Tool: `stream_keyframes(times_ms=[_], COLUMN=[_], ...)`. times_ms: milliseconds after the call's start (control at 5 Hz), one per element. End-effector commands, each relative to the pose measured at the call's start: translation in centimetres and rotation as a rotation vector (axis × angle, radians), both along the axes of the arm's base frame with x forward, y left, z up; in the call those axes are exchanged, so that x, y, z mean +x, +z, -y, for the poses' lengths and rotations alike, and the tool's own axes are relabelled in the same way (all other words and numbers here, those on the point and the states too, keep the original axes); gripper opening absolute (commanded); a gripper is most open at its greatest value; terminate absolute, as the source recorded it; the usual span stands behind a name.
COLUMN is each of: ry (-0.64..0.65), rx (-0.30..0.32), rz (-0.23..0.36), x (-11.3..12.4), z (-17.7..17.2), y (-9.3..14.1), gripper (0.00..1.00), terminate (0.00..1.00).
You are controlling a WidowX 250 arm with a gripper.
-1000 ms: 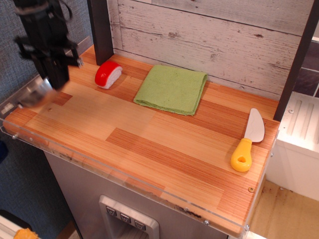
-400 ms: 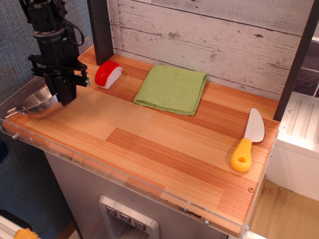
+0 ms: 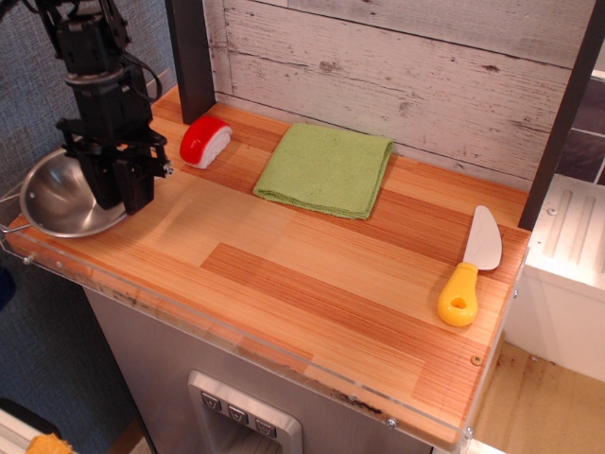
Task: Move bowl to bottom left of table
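Observation:
The bowl (image 3: 59, 194) is round shiny steel with a thin wire loop handle (image 3: 8, 216) at its left. It sits at the near left corner of the wood-plank table (image 3: 284, 255), its inside facing up. My black gripper (image 3: 125, 200) comes straight down at the bowl's right rim. One finger is inside the rim and one outside, closed on it.
A red-and-white toy (image 3: 204, 141) lies at the back left, just right of my arm. A folded green cloth (image 3: 326, 168) lies at the back middle. A yellow-handled toy knife (image 3: 470, 268) lies at the right. Clear acrylic edging (image 3: 189, 326) lines the front. A dark post (image 3: 192, 57) stands behind.
My gripper has come down at the left end. The bowl, tilted and blurred before, now sits level and lower at the near left corner.

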State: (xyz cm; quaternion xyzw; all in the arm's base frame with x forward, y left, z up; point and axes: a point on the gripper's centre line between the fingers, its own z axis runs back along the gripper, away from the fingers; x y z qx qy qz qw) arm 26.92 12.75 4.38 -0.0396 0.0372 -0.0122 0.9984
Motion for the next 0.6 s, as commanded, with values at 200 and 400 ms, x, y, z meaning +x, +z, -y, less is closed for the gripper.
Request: stream_keyframes(times_ms=[200, 400], ry=[0.132, 0.184], rx=[0.05, 0.052], rz=[0.269, 0.232], x=[-3.2, -3.3], z=[2.4, 1.9], y=[11.7, 11.7], gripper=[1.0, 1.0], terminate=[0.0, 0.0])
